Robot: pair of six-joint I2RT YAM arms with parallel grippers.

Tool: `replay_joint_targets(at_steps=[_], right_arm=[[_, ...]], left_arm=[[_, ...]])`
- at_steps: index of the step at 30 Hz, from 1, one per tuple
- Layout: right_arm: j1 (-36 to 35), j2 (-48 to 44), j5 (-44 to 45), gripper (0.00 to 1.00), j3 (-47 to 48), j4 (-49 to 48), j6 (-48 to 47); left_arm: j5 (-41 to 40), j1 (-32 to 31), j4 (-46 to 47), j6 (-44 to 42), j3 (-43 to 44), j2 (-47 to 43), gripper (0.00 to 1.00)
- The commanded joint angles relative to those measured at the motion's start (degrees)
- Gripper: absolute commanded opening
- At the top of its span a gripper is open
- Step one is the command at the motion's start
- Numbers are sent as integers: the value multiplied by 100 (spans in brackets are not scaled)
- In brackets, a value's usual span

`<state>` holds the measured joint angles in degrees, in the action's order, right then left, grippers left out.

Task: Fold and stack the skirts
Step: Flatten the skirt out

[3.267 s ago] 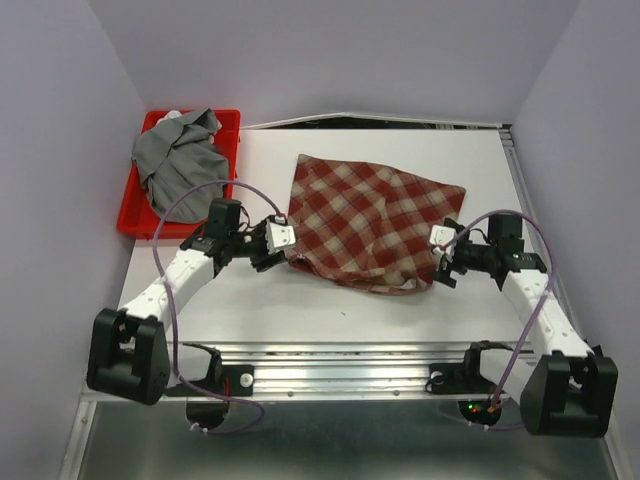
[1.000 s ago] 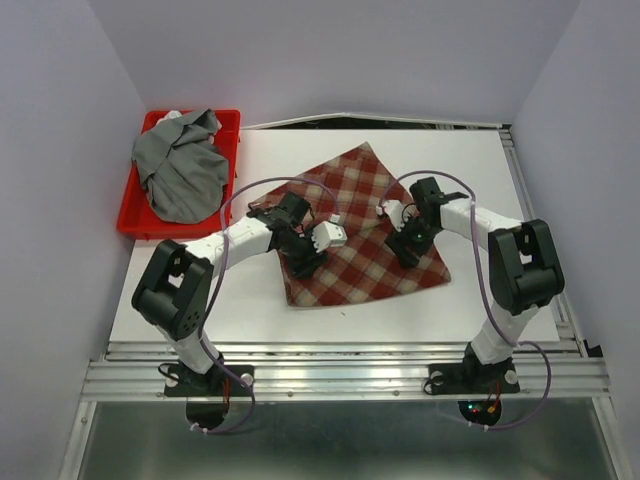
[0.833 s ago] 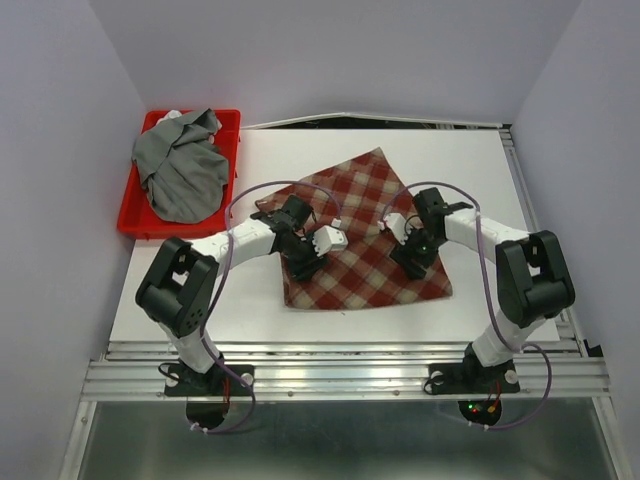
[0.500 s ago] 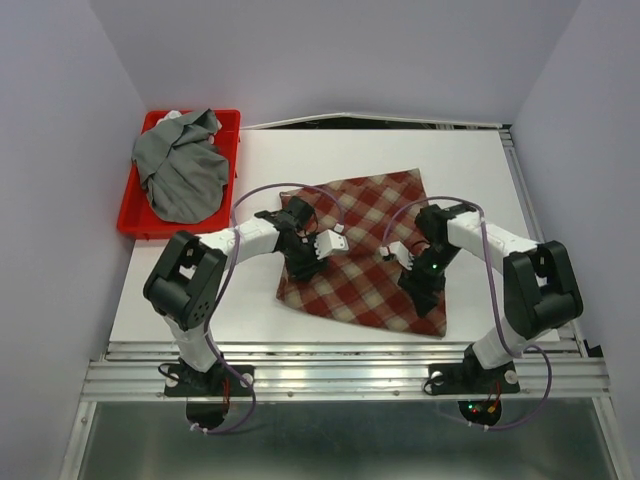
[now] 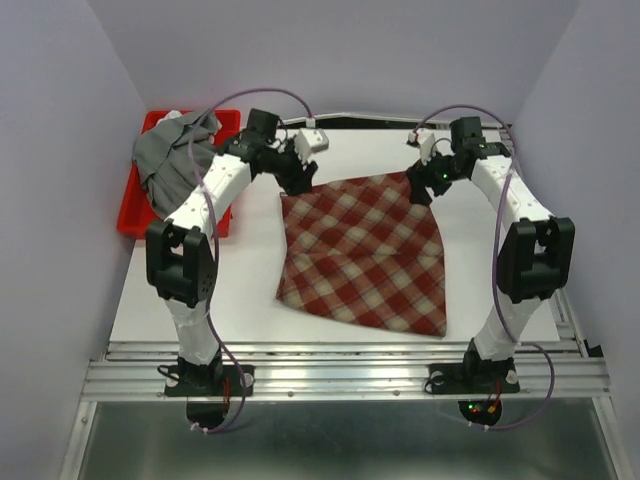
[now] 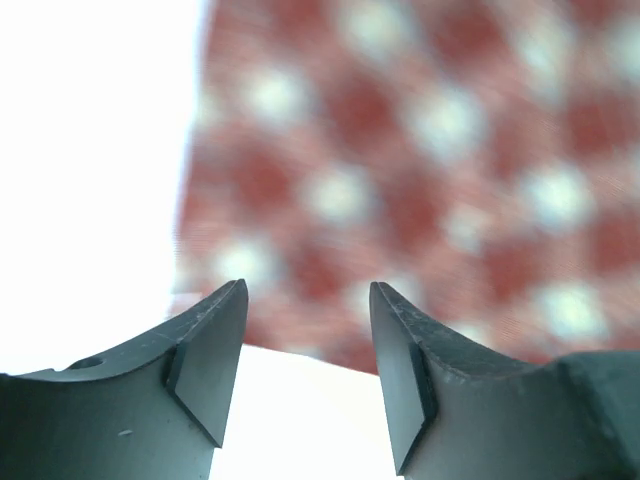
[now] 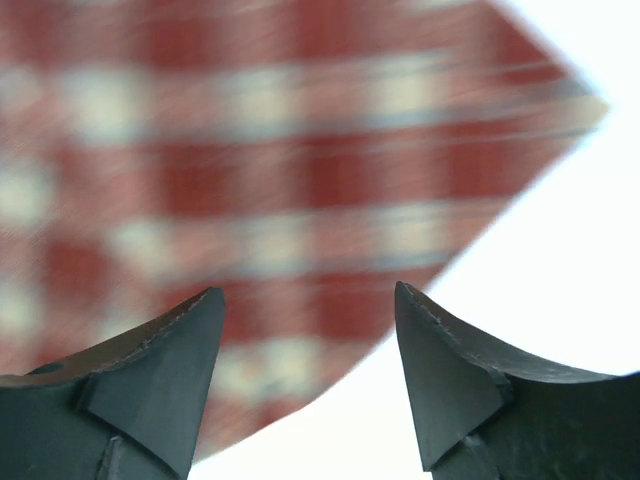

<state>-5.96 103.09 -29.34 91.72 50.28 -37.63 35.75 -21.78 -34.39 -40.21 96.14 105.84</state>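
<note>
Both arms have stretched away, so the plaid skirt [image 5: 365,255] now lies flat on the table [image 5: 200,290], its far edge running side to side, one corner just by the left gripper [image 5: 300,172] and one by the right gripper [image 5: 424,184], both open and empty, while the grey skirt [image 5: 170,165] sits crumpled far-left, nearest the left arm.

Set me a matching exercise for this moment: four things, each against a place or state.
1 plaid skirt
2 grey skirt
3 tray
4 left gripper

A open, holding nothing
B red, at the far left
C spread out flat
D bunched up in the tray

Pairs: 1-C, 2-D, 3-B, 4-A
</note>
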Motion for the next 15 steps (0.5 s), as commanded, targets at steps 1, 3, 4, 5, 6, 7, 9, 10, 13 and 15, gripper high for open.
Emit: replay_joint_targets(at_steps=[1, 3, 4, 5, 6, 7, 9, 10, 13, 15], right_arm=[[262, 501, 525, 75, 600, -2060, 519], [323, 703, 649, 76, 636, -2678, 607], [323, 913, 667, 77, 662, -2951, 651], [323, 1045, 623, 78, 758, -3433, 660], [323, 1177, 597, 78, 872, -3568, 634], [323, 1527, 518, 78, 1039, -3630, 634], [376, 1889, 412, 78, 1540, -3613, 547], [376, 2038, 325, 78, 1629, -3622, 328], [376, 2478, -1, 79, 1875, -3657, -33], [376, 2751, -203, 79, 1955, -3613, -235]], left_arm=[[-196, 438, 98, 723, 886, 462, 64], [-445, 481, 318, 856, 1029, 683, 64], [-533, 508, 476, 917, 1073, 753, 64], [-577, 526, 521, 979, 1196, 875, 64], [-578, 543, 547, 1014, 1258, 946, 64], [-604, 578, 591, 1084, 1337, 1017, 64], [-595, 640, 670, 1225, 1364, 1158, 64], [-578, 666, 705, 1252, 1346, 1193, 64], [-595, 780, 873, 1305, 1328, 1342, 64], [-613, 859, 882, 1305, 1416, 1526, 66]])
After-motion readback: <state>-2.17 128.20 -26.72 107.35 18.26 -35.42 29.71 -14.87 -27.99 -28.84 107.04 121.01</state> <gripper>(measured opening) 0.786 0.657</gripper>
